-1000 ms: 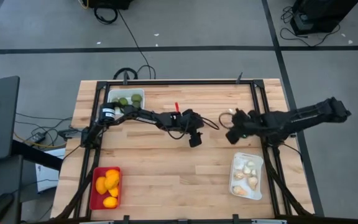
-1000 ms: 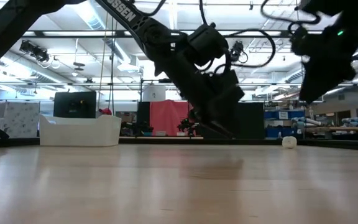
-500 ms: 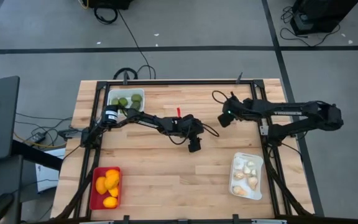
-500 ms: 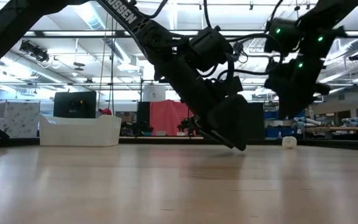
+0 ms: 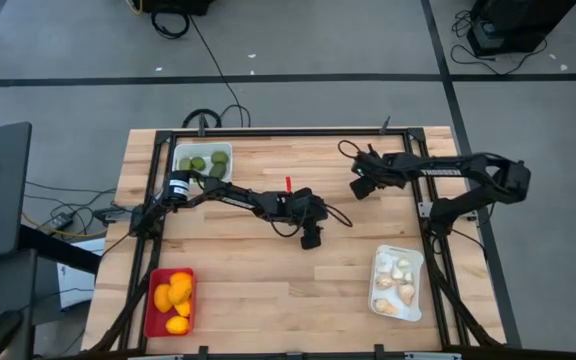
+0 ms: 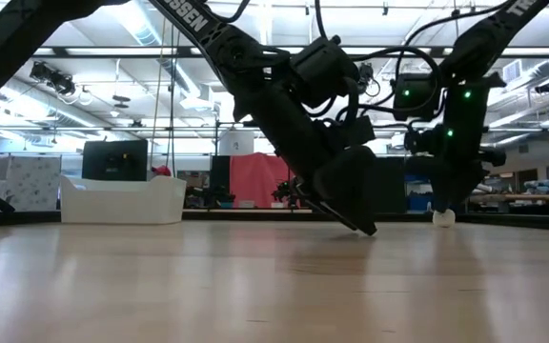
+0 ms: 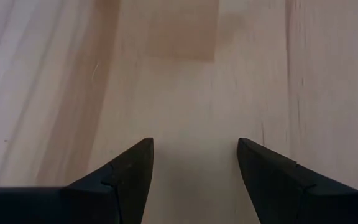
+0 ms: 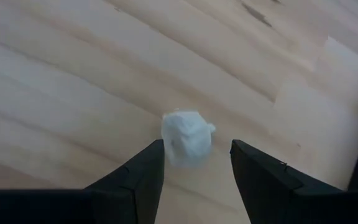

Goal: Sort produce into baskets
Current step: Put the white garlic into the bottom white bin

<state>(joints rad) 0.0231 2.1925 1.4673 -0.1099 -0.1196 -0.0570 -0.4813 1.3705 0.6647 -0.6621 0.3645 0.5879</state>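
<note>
A whitish garlic piece (image 8: 186, 138) lies alone on the wood at the table's far right; it also shows in the low view (image 6: 443, 217). My right gripper (image 5: 360, 187) is open and hangs just above it, one finger on either side, touching nothing. My left gripper (image 5: 311, 238) is open and empty, low over bare wood at the table's middle (image 7: 194, 143). A white tray (image 5: 180, 152) at the far left holds dark green fruits. A red tray (image 5: 151, 312) at the near left holds yellow-orange fruits. A white tray (image 5: 415, 262) at the near right holds garlic pieces.
A small red thing (image 5: 287, 184) lies on the wood just beyond my left arm. A dark frame rail (image 5: 268, 133) runs along the table's far edge and down both sides. Bare wood lies between the near trays.
My right gripper has gone toward the table's far edge and a little left, and has come down over the lone garlic piece. My left gripper has sunk a little toward the near edge. The garlic piece has stayed where it was.
</note>
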